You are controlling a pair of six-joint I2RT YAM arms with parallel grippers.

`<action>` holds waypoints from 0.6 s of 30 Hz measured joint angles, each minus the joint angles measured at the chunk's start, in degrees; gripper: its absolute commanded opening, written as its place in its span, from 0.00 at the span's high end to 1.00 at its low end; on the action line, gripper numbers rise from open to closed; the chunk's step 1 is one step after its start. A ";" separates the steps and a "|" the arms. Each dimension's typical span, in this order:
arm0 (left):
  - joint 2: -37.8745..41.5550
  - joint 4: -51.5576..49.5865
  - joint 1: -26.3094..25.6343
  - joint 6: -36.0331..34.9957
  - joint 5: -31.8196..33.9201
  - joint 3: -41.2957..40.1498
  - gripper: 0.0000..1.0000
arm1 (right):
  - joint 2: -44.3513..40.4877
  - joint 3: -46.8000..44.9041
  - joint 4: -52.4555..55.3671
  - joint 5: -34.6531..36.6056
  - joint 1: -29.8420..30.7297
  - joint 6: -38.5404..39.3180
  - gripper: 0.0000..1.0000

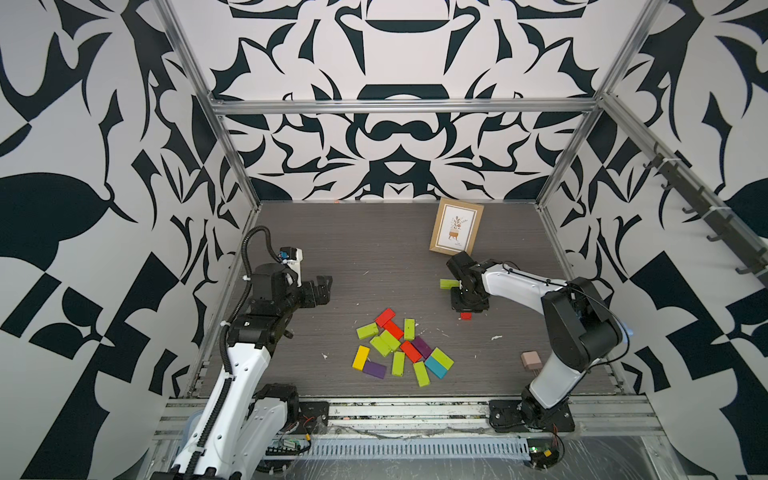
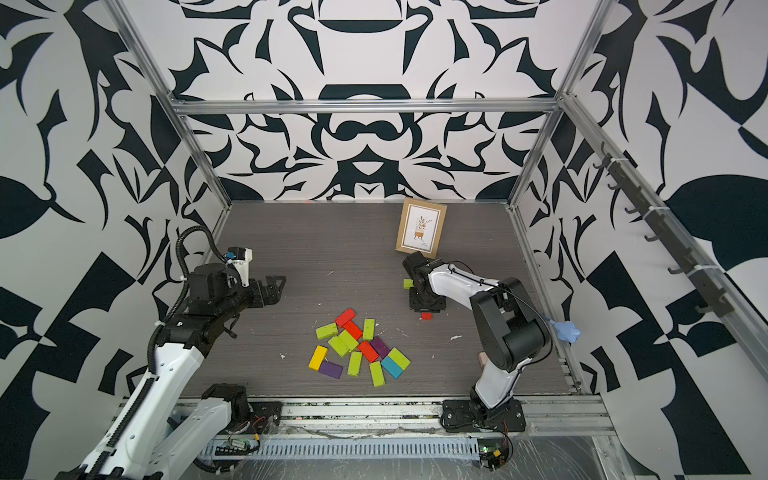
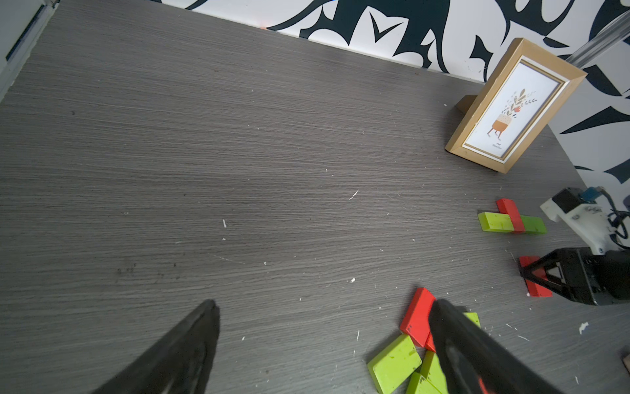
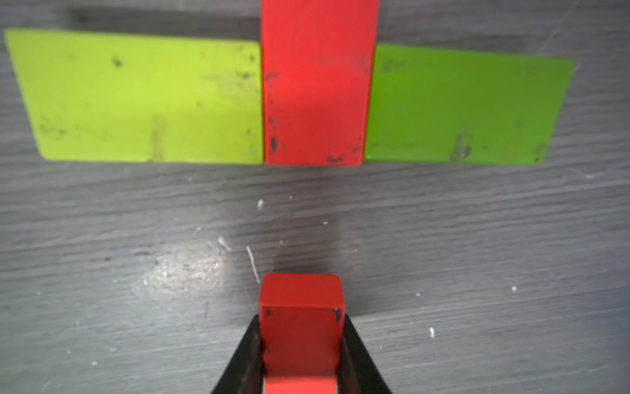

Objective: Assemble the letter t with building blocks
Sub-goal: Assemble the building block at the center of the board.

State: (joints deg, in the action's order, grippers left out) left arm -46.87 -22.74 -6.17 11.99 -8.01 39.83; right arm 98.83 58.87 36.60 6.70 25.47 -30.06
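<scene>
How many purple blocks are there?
2: a purple block at the pile's near edge beside the yellow block, another purple block beside a red block. More may be hidden.

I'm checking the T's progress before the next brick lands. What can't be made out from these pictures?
- Both top views: the right arm covers the started T; only one flat lime green brick's end shows.
- Right wrist view: the laid flat red brick runs off the picture's edge.
- Left wrist view: a finger of the left gripper covers part of the loose brick pile.
</scene>
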 measured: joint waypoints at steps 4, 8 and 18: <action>-0.13 -0.04 0.00 0.02 -0.24 0.00 0.00 | 0.96 1.03 -0.04 -0.72 -1.07 0.04 0.86; -0.13 -0.04 0.00 0.00 -0.37 0.00 0.00 | 2.32 2.29 0.00 -1.60 -1.53 0.48 0.85; -0.13 -0.07 0.00 0.00 -0.39 0.00 0.00 | 4.31 4.81 0.70 -2.27 -1.88 0.70 0.79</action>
State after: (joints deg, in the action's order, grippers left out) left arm -47.00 -22.81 -6.17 11.99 -8.40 39.83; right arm 103.13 63.68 37.30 4.43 23.59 -29.36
